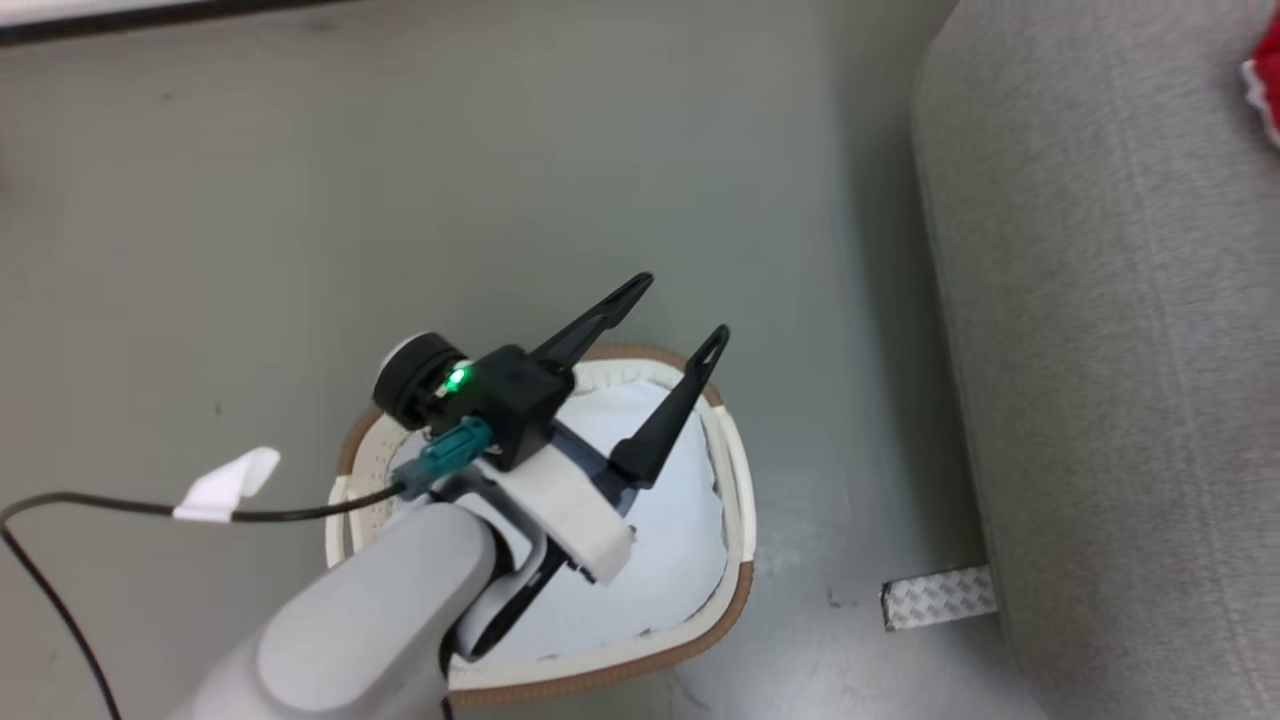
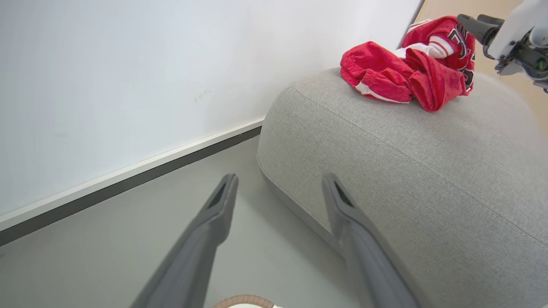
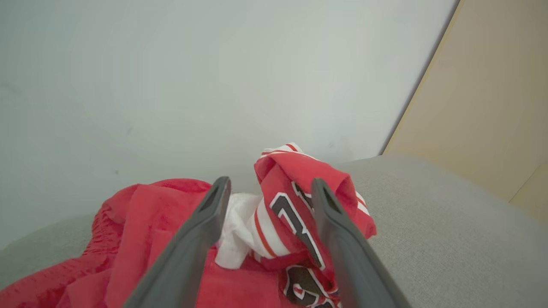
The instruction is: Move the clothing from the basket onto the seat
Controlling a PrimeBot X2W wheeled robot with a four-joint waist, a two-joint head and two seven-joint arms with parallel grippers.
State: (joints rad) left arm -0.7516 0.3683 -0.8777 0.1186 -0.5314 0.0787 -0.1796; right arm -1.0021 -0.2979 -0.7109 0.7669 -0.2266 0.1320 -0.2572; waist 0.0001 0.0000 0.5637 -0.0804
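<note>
The clothing (image 2: 406, 72), red jerseys with white trim, lies in a crumpled heap on top of the grey seat (image 2: 406, 171); black-and-white numerals show on one fold (image 3: 295, 222). My right gripper (image 3: 269, 188) is open just above that heap, its fingers (image 3: 201, 231) standing wide to either side of a raised fold. Its dark tip (image 2: 471, 23) shows beside the heap in the left wrist view. My left gripper (image 1: 682, 308) is open above the cream basket (image 1: 735, 600), nothing between its fingers. The basket's visible inside is white. A red corner of the clothing (image 1: 1265, 80) shows at the seat's (image 1: 1100, 350) far end.
The basket stands on grey floor a short way left of the seat. A metal checker-plate strip (image 1: 940, 598) lies at the seat's base. A black cable with a white tag (image 1: 225, 485) trails from my left arm. A white wall with a dark skirting (image 2: 128, 179) runs behind.
</note>
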